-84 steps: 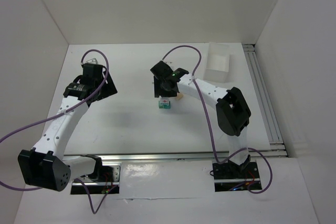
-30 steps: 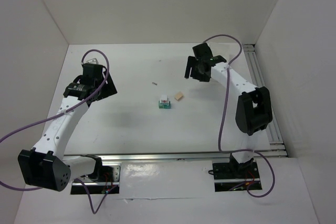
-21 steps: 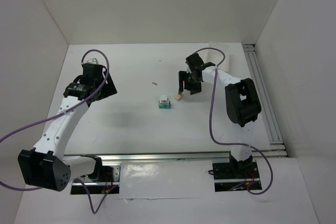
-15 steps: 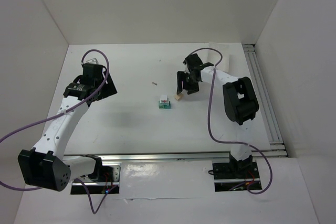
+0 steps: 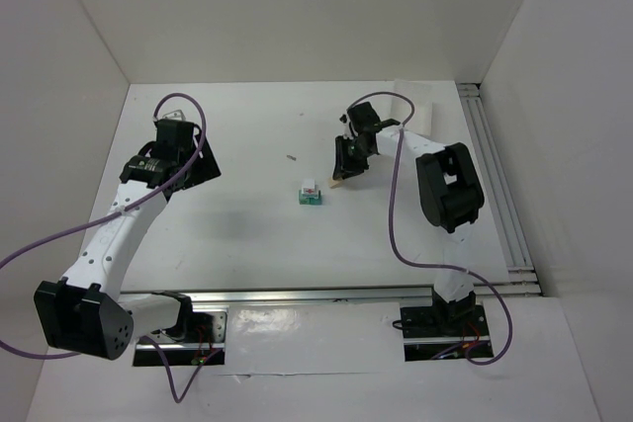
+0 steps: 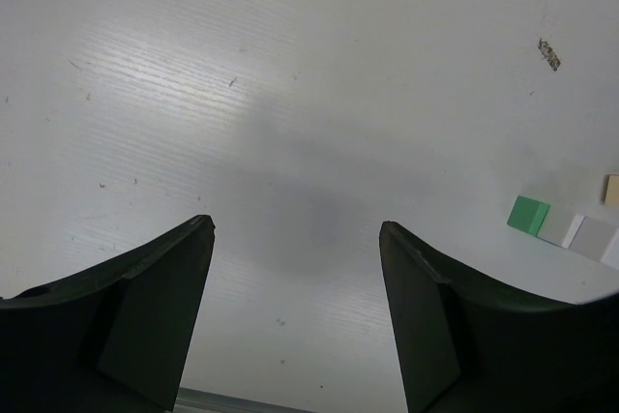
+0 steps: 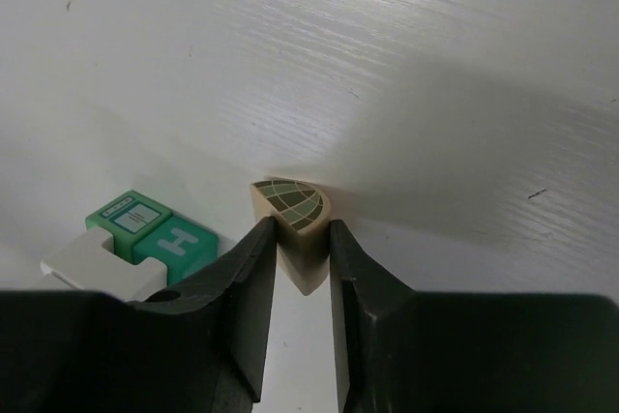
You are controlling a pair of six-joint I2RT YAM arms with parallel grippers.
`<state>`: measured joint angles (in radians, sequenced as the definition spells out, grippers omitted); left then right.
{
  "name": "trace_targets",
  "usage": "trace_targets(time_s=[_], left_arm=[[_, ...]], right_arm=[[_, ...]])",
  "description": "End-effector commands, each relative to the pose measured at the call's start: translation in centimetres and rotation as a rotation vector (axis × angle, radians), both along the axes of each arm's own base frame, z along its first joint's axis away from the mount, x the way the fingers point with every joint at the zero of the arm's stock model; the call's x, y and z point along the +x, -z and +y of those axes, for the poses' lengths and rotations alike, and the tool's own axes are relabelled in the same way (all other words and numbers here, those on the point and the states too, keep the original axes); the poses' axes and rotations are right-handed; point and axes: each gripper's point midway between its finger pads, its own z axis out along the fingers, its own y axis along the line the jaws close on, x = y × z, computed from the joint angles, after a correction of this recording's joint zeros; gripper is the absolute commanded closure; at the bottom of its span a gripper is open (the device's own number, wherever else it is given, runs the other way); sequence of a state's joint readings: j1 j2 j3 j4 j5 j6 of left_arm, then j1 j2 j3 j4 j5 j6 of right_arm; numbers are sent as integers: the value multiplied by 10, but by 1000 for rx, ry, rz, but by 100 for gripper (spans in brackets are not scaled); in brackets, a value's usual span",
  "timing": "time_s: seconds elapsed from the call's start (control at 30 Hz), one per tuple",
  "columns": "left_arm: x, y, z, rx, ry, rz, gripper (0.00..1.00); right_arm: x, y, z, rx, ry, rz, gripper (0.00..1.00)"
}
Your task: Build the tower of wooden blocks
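- The right hand [image 7: 296, 239] is clenched on the tan rounded piece [image 7: 293, 215], with 1 finger pressed against each side of it.
- The piece seems to rest on the white desk [image 7: 435, 65], though the wrist view does not settle whether it is lifted.
- Its top face carries a dark fan-shaped pattern.
- Just left of it in the right wrist view sit the teal-green blocks [image 7: 160, 231]. 1 face shows a white H, and a white block [image 7: 92, 263] touches them on the near side.
- From above, the teal-green blocks [image 5: 311, 195] stand near the middle of the desk. The tan rounded piece [image 5: 336, 184] lies just beside them on their right, not touching, at the tips of the right hand.
- The left hand [image 6: 295, 234] is released. Its 2 fingers [image 6: 155, 326] stand wide apart over bare desk with nothing between them, well apart from the blocks.
- A small dark speck [image 5: 291, 157] lies on the desk beyond the blocks.
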<state>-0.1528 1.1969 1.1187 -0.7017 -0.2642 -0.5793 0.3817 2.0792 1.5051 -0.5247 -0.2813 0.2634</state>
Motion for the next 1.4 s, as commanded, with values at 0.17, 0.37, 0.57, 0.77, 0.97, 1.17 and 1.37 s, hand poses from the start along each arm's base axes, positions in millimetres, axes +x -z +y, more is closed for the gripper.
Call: trace_targets(time_s=[0.17,0.37,0.57,0.77,0.97,1.17,1.37], left_arm=[[8,-8,2,-4,-17,-35,18],[8,-8,0,-11,-11,-34,18],[9,-5,0,-3,-5,-23,18],[8,-5,-1,-10,2,-22,18],[6,-4,-1,-10,2,-22,19],[6,-4,-1,-10,2,-22,19],[8,-8,-3,-18,8,-30,19]], right_arm=[[8,-22,-6,-44,56,-81,78],[10,-50,-52,-236,230,-178,88],[-13,-63,-113,-569,373,-219,88],[-28,-59,-141,-877,376,-171,88],[-36,-40,-145,-1076,349,-132,88],[-37,-26,-129,-1082,311,-118,83],[-35,-9,-108,-1080,270,-109,70]])
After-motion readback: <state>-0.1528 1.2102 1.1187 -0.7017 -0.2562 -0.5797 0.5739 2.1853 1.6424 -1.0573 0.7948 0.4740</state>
